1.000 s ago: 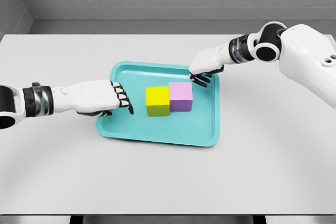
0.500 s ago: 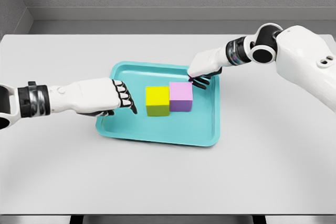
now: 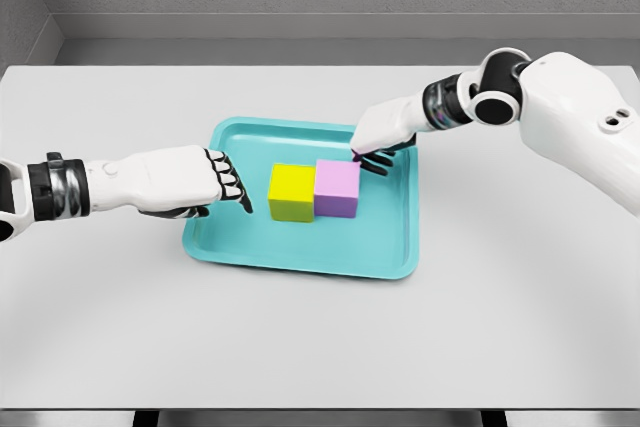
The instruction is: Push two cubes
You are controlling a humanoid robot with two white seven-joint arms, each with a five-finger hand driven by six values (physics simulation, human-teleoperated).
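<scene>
Two white arms reach over a teal tray (image 3: 300,257) on a pale grey table (image 3: 520,317). The left hand (image 3: 195,182) extends level from the left edge, palm down, its dark-tipped fingers (image 3: 235,187) loosely curled and holding nothing, poised over the tray's left rim. The right hand (image 3: 380,137) slants down from the upper right, forearm bent at the wrist, its fingers (image 3: 375,160) spread apart, pointing down and empty. A yellow cube (image 3: 291,192) and a pink cube (image 3: 337,188) with violet side faces sit upright near the tray's middle, side by side with faces touching, yellow on the left. The right fingertips meet the pink cube's upper far corner; whether they press it cannot be told. The left fingertips lie just beside the yellow cube, with a narrow strip of tray floor between.
</scene>
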